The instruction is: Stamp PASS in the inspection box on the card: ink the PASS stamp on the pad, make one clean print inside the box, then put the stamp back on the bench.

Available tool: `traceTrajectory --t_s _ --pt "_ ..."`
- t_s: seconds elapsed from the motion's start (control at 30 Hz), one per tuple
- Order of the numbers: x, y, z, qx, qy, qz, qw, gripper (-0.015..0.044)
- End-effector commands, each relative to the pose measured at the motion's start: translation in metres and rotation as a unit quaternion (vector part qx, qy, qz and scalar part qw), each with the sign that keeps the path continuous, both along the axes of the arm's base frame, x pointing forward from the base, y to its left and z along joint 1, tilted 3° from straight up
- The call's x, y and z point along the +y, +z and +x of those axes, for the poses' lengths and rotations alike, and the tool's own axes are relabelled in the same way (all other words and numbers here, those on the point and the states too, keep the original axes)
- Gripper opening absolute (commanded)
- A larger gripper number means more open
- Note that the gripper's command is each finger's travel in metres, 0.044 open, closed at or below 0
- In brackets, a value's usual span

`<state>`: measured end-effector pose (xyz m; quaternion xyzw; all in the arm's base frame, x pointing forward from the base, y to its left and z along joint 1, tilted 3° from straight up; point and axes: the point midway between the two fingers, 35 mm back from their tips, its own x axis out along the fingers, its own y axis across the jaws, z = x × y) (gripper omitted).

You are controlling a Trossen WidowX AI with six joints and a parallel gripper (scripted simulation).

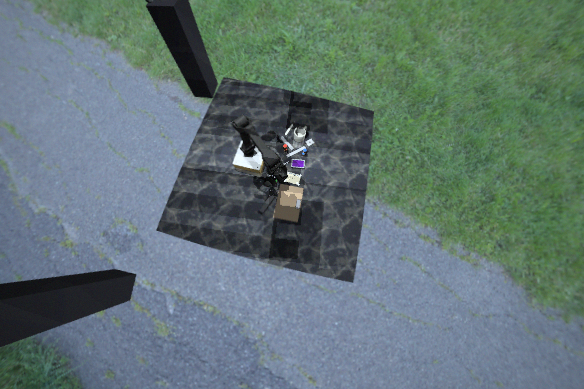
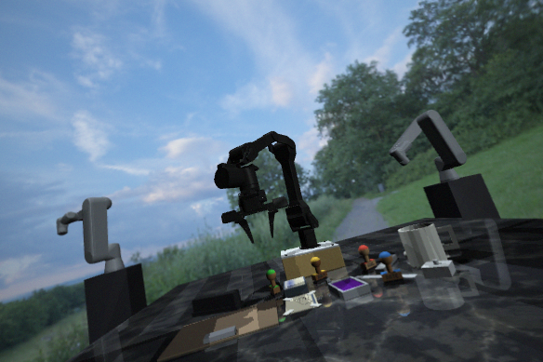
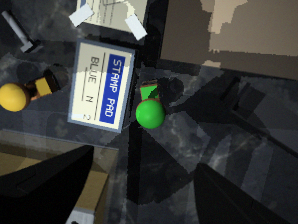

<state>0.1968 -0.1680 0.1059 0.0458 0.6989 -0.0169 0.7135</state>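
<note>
My gripper [image 2: 262, 239] [image 3: 144, 162] is open and empty, above the bench. Below and ahead of it, a green-knobbed stamp [image 2: 271, 274] [image 3: 150, 114] stands on the bench beside the stamp pad labelled BLUE [image 2: 296, 286] [image 3: 95, 85]. The card [image 1: 293, 179] [image 2: 302, 302] [image 3: 112, 12] lies past that pad with white strips at its corners; its box and any print cannot be made out. A purple pad [image 1: 298, 163] [image 2: 349, 285] is open. Yellow [image 2: 315, 262] [image 3: 14, 97], red [image 2: 364, 250] and blue [image 2: 385, 258] stamps stand nearby. No stamp's lettering is readable.
A brown board [image 1: 287, 213] [image 2: 186, 338] [image 3: 240, 35] lies beside the card, with a grey block [image 2: 222, 335] on it. A black block [image 2: 217, 302] is behind the board. A pale mug [image 1: 300, 135] [image 2: 420, 245] and a small white box [image 2: 438, 268] stand beyond the blue stamp.
</note>
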Motion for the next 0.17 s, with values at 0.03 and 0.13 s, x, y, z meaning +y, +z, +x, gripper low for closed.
traceTrajectory --t_s 0.03,0.13 --pt "0.0 0.0 0.0 0.0 0.0 0.0 1.0 0.0258" --pt "0.0 0.0 0.0 0.0 0.0 0.0 1.0 0.0258"
